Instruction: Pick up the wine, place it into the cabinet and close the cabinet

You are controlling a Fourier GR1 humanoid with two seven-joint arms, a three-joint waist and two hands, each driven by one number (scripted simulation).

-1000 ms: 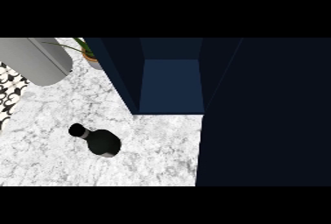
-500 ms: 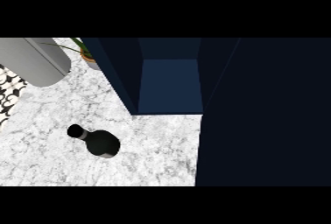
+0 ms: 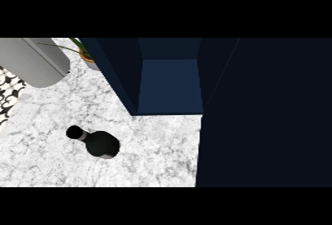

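Landmark: the dark navy box-shaped cabinet, open at the front, with a lighter blue floor inside. In front of its opening and off to the left, well apart from it: the dark glass wine bottle, round-bodied with a short black neck, seemingly upright on the white marbled stone counter. Probably standing on bare counter for an easy reach from above and a short, unobstructed path to the opening.

To the cabinet's right: a wide dark navy panel, likely its door, held open to keep the mouth free for loading, and to be shut last. Just beside the cabinet's left wall, toward the back: a small potted green plant. Further left of that: a pale grey rounded cylinder, too unclear to name.

No sign of the left hand or the right hand, so cannot tell whether fingers apart, together or clamped. Judging from that: bottle ungrasped, nothing yet in the cabinet, pick-up step ahead.
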